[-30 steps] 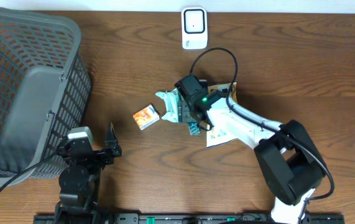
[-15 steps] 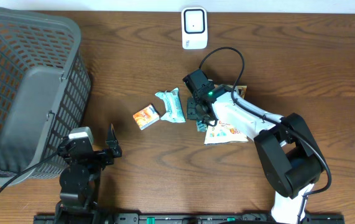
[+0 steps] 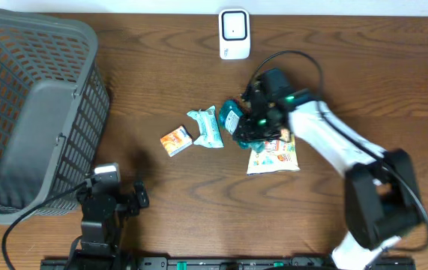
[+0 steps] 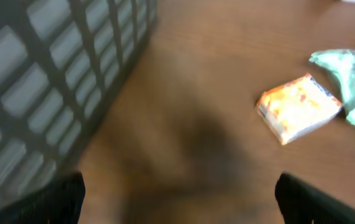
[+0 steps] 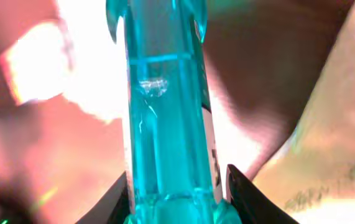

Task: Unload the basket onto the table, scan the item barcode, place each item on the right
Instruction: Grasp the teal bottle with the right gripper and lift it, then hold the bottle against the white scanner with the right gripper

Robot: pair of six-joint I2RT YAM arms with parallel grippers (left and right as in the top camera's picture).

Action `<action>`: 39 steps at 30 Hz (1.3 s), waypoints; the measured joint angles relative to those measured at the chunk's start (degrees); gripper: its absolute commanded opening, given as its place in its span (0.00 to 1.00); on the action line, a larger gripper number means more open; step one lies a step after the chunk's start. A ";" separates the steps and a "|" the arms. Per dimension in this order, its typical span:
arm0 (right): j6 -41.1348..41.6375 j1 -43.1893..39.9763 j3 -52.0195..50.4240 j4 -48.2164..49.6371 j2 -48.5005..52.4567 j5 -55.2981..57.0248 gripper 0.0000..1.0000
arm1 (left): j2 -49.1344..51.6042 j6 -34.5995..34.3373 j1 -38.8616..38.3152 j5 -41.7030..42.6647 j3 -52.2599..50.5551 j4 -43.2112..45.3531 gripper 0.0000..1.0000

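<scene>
Pinching one teal bottle in my right pincer, just beside the printed white pouch. Also: my left pincer, spread wide, near the grey basket.

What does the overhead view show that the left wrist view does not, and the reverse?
Only overhead: the white scanner, the right gripper holding a teal item, the colourful pouch. Only left wrist: a close view of the open left gripper. Both: the grey basket, the orange box, the pale green packet, the wooden table.
</scene>
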 measured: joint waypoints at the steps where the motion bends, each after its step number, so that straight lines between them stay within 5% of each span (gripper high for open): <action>1: -2.45 -1.14 0.00 -1.40 -1.73 -3.26 0.22 | 0.02 0.00 0.00 0.02 0.00 -1.75 0.98; 13: -16.81 -6.03 0.00 -9.18 -16.81 -22.16 0.22 | 0.07 0.00 0.00 0.20 0.00 -14.40 0.98; 26: -18.53 -6.03 0.00 -10.34 -19.39 -24.65 0.21 | 0.07 0.00 0.00 0.42 0.00 -14.40 0.98; 39: -17.42 -6.16 0.00 -15.82 -19.39 -40.98 0.19 | 0.07 0.00 0.00 0.42 0.00 -14.40 0.98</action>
